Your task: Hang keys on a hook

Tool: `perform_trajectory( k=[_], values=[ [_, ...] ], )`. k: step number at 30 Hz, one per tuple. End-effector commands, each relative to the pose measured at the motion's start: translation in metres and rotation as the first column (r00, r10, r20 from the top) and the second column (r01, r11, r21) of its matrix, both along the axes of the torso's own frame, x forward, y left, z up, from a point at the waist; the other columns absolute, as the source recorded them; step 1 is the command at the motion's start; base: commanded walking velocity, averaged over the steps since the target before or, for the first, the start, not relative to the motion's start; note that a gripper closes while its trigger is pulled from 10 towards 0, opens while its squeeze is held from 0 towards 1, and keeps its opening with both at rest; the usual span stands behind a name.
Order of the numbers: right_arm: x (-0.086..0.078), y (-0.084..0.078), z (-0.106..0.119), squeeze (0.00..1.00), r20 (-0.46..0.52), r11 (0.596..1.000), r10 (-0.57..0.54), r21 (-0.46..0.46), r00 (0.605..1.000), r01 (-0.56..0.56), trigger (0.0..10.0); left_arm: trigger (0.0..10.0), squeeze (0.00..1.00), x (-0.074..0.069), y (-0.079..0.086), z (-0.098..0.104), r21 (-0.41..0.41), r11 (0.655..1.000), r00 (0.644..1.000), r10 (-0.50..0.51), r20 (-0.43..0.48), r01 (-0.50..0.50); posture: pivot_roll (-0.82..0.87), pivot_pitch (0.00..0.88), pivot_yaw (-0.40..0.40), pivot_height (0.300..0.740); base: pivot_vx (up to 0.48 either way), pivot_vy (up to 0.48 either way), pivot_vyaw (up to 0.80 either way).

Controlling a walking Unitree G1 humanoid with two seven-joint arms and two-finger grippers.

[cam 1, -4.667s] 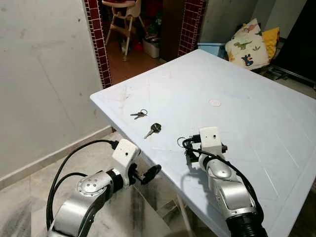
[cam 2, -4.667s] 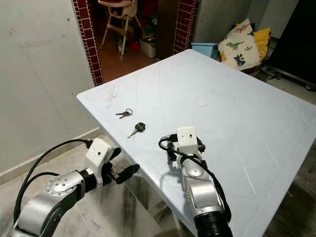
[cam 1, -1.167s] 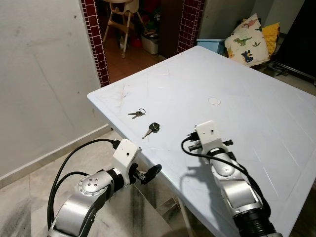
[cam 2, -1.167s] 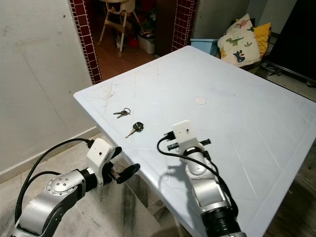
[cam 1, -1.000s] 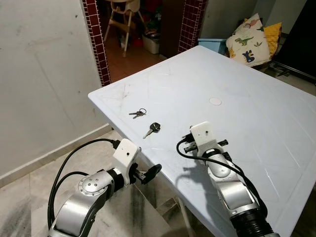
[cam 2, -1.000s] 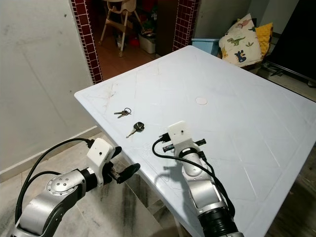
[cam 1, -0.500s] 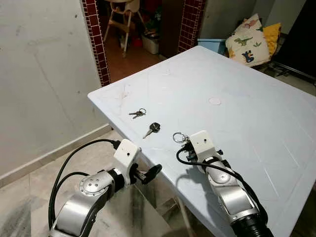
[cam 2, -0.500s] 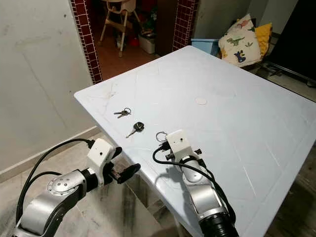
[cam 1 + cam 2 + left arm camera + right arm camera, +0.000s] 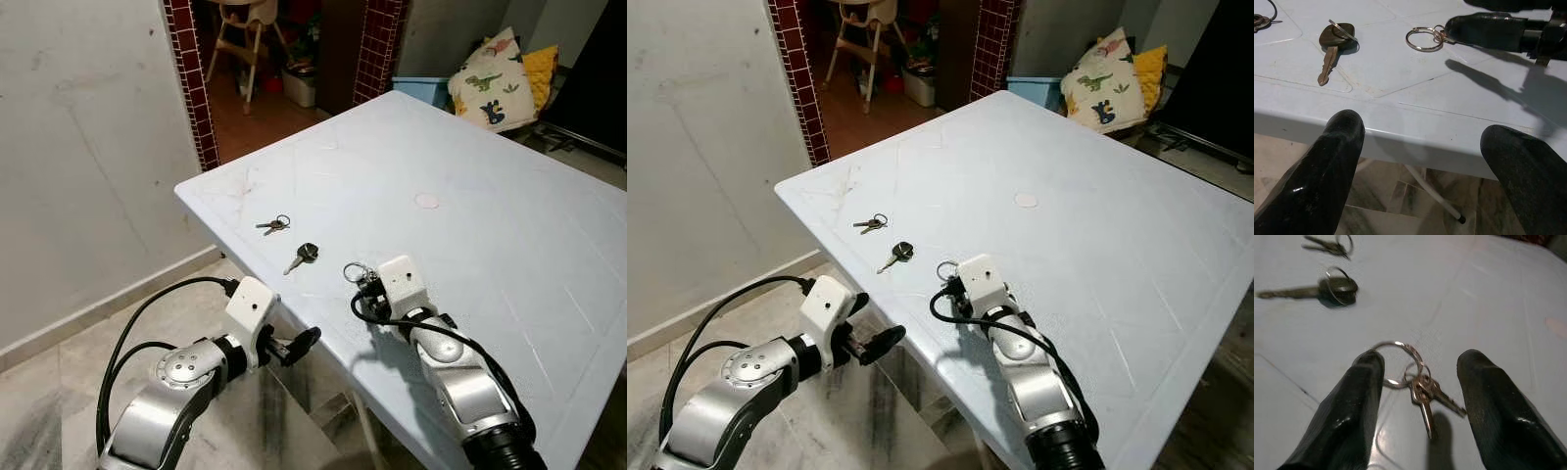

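Pale blue table (image 9: 509,245) on a marble floor, bare grey wall on the left, tiled doorway behind with a high chair (image 9: 238,39) past it; cushions (image 9: 505,78) and a blue bin (image 9: 419,88) beyond the far corner. Near the table's front-left edge, three key sets in a row: small keys (image 9: 273,225) nearest the left corner, black-headed key (image 9: 303,256) next, then key ring (image 9: 1409,369) with two keys lying flat under the right gripper (image 9: 1420,387). Right gripper hovering low over the table beside the front edge, fingers (image 9: 1356,396) spread wide to either side of the ring, one fingertip just above the ring's rim, nothing clamped. Left gripper (image 9: 297,345) off the table, just outside the front edge, fingers (image 9: 1327,166) wide apart and holding nothing, pointed toward the table's rim. Small pink disc (image 9: 426,201) farther in toward the table's middle, well apart from the keys.
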State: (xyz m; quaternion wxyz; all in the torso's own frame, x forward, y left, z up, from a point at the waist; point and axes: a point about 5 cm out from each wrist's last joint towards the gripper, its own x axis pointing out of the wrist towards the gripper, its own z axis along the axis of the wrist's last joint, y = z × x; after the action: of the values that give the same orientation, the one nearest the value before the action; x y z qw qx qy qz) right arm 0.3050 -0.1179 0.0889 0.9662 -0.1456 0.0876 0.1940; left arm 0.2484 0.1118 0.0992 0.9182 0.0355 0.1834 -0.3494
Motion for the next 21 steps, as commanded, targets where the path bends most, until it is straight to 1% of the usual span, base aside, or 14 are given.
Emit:
perform_trajectory(
  k=[1,3,5,8,10,13,14,17,18,19,21],
  values=[
    [0.004,0.0,0.011,1.0,0.037,0.999,0.028,0.019,0.999,-0.028,10.0,10.0,0.0,0.0,-0.001,0.001,0.004,1.0,1.0,-0.004,0.01,0.004,0.14,0.0,-0.037,0.74,0.0,0.0,0.0],
    [0.007,-0.001,0.013,1.0,0.032,0.998,0.043,0.04,0.999,-0.044,10.0,10.0,0.0,-0.001,-0.002,0.003,-0.017,1.0,1.0,-0.022,-0.003,0.022,0.14,0.0,-0.037,0.74,0.0,0.0,0.0],
    [0.013,-0.005,0.019,1.0,0.035,0.997,0.034,0.072,0.999,-0.036,10.0,10.0,0.0,-0.002,-0.005,0.004,-0.025,0.998,0.999,-0.051,-0.004,0.051,0.14,0.0,-0.039,0.74,0.0,0.0,0.0],
    [0.019,-0.008,0.021,1.0,0.038,0.998,0.022,0.063,0.999,-0.024,10.0,10.0,0.0,-0.002,-0.005,0.005,-0.024,0.997,0.998,-0.07,0.001,0.07,0.15,0.0,-0.038,0.74,0.0,0.0,0.0],
    [0.024,-0.01,0.022,1.0,0.036,0.998,0.04,0.05,0.999,-0.041,10.0,10.0,0.0,-0.002,-0.006,0.006,-0.017,0.997,0.997,-0.078,0.011,0.078,0.15,0.0,-0.038,0.74,0.0,0.0,0.0],
    [0.027,-0.01,0.022,1.0,0.02,0.997,0.068,0.037,0.997,-0.069,10.0,10.0,0.0,-0.001,-0.006,0.007,-0.018,0.997,0.997,-0.075,0.021,0.075,0.15,0.0,-0.038,0.74,0.0,0.0,0.0],
    [0.029,-0.011,0.02,1.0,-0.001,0.995,0.1,0.025,0.995,-0.1,10.0,10.0,0.0,0.002,-0.006,0.011,-0.027,0.998,0.997,-0.06,0.047,0.061,0.15,0.0,-0.033,0.74,0.0,0.0,0.0],
    [0.033,-0.013,0.019,1.0,-0.033,0.993,0.12,0.02,0.992,-0.12,10.0,10.0,0.0,0.005,-0.006,0.015,-0.041,0.998,0.996,-0.044,0.074,0.047,0.15,0.0,-0.033,0.74,0.0,0.0,0.0],
    [0.035,-0.016,0.018,1.0,-0.058,0.99,0.142,0.013,0.988,-0.141,10.0,10.0,0.0,0.009,-0.005,0.018,-0.042,0.999,0.994,-0.023,0.103,0.027,0.15,0.0,-0.033,0.74,0.0,0.0,0.0],
    [0.035,-0.016,0.018,1.0,-0.058,0.99,0.142,0.013,0.988,-0.141,10.0,10.0,0.0,0.009,-0.005,0.018,-0.042,0.999,0.994,-0.023,0.103,0.027,0.15,0.0,-0.033,0.74,0.0,0.0,0.0],
    [0.037,-0.021,0.015,1.0,-0.091,0.99,0.139,0.012,0.986,-0.139,10.0,10.0,0.0,0.012,-0.005,0.02,-0.045,0.999,0.992,-0.01,0.128,0.016,0.15,0.0,-0.038,0.74,0.0,0.0,0.0]
  ],
)
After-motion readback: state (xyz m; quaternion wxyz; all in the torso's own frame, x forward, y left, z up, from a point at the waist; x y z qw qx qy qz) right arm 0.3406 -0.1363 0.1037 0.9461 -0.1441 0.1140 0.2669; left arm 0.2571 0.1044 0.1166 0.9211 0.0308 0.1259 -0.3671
